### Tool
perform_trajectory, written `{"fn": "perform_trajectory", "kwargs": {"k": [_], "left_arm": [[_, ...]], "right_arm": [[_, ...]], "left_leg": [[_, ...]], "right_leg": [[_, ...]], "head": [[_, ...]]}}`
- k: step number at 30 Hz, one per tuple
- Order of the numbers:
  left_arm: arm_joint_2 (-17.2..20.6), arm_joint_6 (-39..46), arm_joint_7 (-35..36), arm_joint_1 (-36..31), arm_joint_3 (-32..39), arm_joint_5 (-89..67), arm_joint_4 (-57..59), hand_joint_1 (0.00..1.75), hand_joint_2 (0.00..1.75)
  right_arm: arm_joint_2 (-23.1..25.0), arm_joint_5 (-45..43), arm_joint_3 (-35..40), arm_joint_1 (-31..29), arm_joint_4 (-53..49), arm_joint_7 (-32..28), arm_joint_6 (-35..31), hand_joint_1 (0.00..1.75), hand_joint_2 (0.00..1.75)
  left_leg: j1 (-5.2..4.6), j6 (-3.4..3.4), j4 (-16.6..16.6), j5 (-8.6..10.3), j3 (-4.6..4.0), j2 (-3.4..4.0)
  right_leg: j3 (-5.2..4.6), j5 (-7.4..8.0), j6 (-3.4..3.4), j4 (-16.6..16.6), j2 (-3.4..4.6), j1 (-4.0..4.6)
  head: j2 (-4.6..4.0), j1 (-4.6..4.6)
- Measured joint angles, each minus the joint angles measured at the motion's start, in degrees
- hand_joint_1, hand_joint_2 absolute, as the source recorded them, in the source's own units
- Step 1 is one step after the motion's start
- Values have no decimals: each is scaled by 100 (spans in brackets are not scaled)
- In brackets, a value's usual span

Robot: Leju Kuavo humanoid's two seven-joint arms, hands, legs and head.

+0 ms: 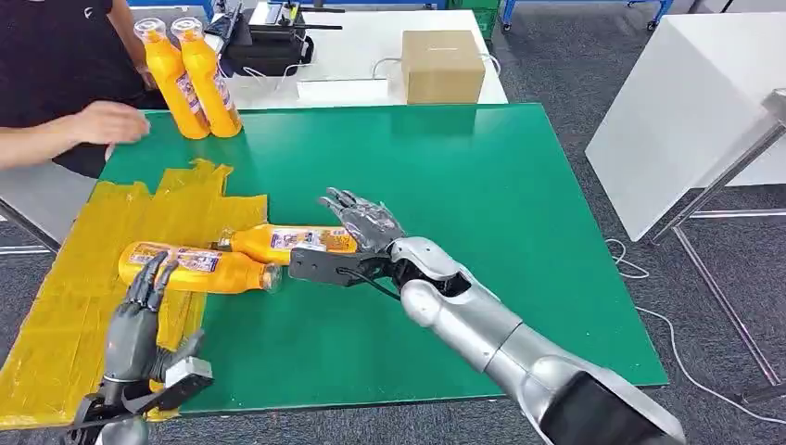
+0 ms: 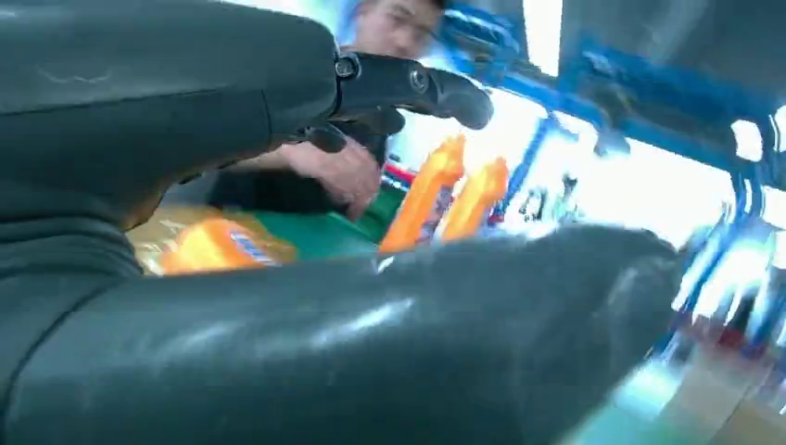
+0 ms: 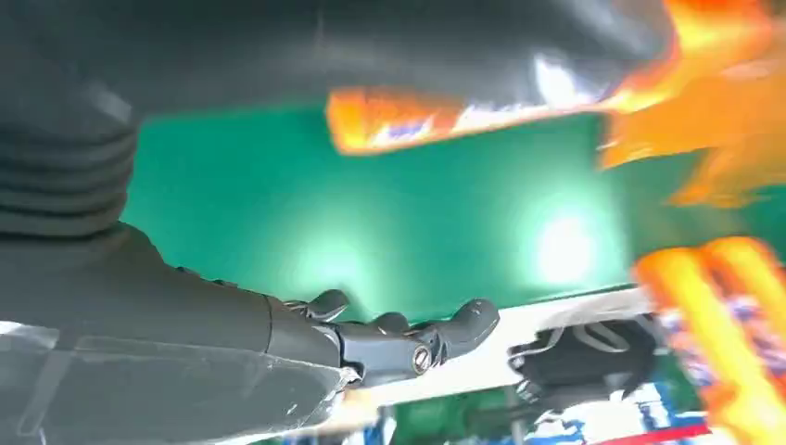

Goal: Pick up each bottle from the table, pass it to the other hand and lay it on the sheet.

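Two orange bottles lie on their sides. One (image 1: 195, 267) rests on the yellow sheet (image 1: 83, 278); the other (image 1: 287, 243) lies at the sheet's right edge, partly over the green table (image 1: 482, 185). My right hand (image 1: 363, 222) hovers at that second bottle's base with fingers spread, holding nothing; in the right wrist view the bottle (image 3: 417, 120) lies apart from the fingers (image 3: 408, 338). My left hand (image 1: 139, 320) stands open over the sheet's near part, fingers pointing toward the first lying bottle (image 2: 218, 246). Two more bottles (image 1: 190, 79) stand upright at the table's far left.
A person's hand (image 1: 107, 120) moves over the table's far left corner, next to the upright bottles (image 2: 445, 195). Behind the green table stand a cardboard box (image 1: 443, 65) and a black device (image 1: 269, 42). A white table (image 1: 686, 111) is off to the right.
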Motion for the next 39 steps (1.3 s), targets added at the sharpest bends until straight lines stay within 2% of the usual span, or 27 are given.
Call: {"fn": "perform_trajectory", "kwargs": {"k": [5,11,15,22,28,31,34,36,39], "left_arm": [[-262,-61,-7,-78,13,17,-256,0,0],[-371,-72,-21,-82,28,53,-354,0,0],[-603,-566,-472,-62,96,1249,-590,0,0],[-1134,-1167,-625,244,31,2455,-1692,0,0],[-1230,-1224,-726,410,-79,2611,-2291,0,0],[-1234,-1238,-520,428,-166,2643,-2419,0,0],[-1237,-1516,-149,582,-175,2965,-2493,0,0],[-1250,-1593,-120,803,-136,3046,-2609,0,0],[-1322,-1622,-133,1166,-20,3040,-2826,0,0]], "right_arm": [[190,96,-24,-217,457,4,-4,0,175],[275,142,-31,-270,708,-2,-48,0,175],[389,451,-44,-434,1047,48,171,0,175],[833,881,-20,-764,2098,44,711,0,175],[953,927,-4,-785,2695,83,944,0,175],[968,901,-28,-789,2849,98,803,0,175],[899,698,-196,-708,2675,-74,-129,0,175],[652,521,-419,-422,1883,-90,-541,0,175],[220,398,-722,161,367,88,-636,0,175]], "left_leg": [[-1,0,0,-1,0,7],[1,-1,0,-1,0,7],[1,-3,0,1,-1,8],[0,-3,0,1,-1,6],[1,-3,0,1,-4,5],[1,-4,0,2,-3,5],[1,-4,0,2,-1,14],[1,-4,0,2,-1,6],[-1,-4,0,-1,-14,1]], "right_leg": [[-3,0,0,0,2,0],[-5,0,0,0,2,1],[-4,0,0,1,2,1],[-4,0,0,-1,2,0],[-8,0,0,-1,2,1],[-7,0,-1,0,2,1],[-8,1,-1,0,5,1],[-7,0,0,-1,3,1],[-14,-2,0,-2,1,-1]], "head": [[0,-2],[0,-2],[0,-4],[0,0],[0,-2],[0,-2],[0,-4],[0,-4],[0,-4]]}}
